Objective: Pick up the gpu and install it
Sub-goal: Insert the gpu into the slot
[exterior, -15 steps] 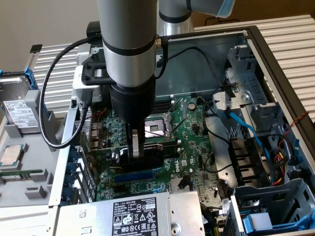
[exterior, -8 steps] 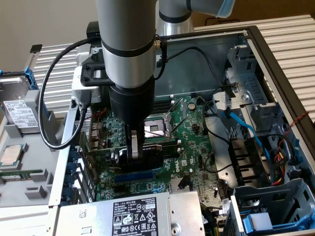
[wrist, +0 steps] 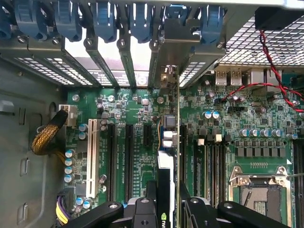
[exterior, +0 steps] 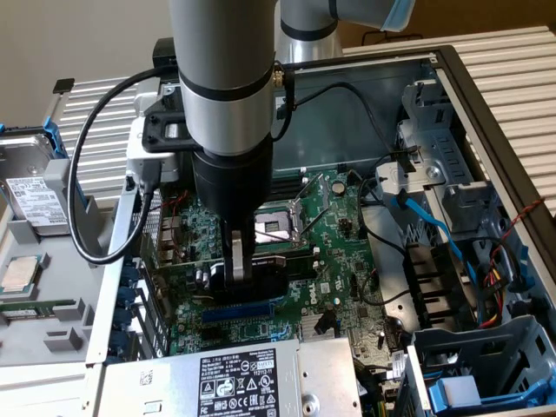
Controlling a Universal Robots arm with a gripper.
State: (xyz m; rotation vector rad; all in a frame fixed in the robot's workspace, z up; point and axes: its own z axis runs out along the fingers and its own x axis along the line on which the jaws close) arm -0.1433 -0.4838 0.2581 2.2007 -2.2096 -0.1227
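Observation:
The gpu (wrist: 165,166) stands edge-on between my fingers, its green board and black cooler running down toward the motherboard (wrist: 137,118). Its silver end bracket (wrist: 167,78) lies against the rear slot openings of the case. My gripper (wrist: 166,189) is shut on the card's upper edge. In the exterior view the gripper (exterior: 238,269) reaches straight down into the open case, with the gpu's black cooler (exterior: 268,271) beside its finger, just above the blue slot (exterior: 239,310). Whether the card is seated in a slot I cannot tell.
Black expansion slots (wrist: 128,156) and a white slot (wrist: 92,161) lie beside the card. The CPU socket (wrist: 256,190) is open. A power supply (exterior: 234,382), a drive cage (exterior: 486,373) and blue cables (exterior: 434,230) crowd the case. A hard drive (exterior: 35,200) lies outside it.

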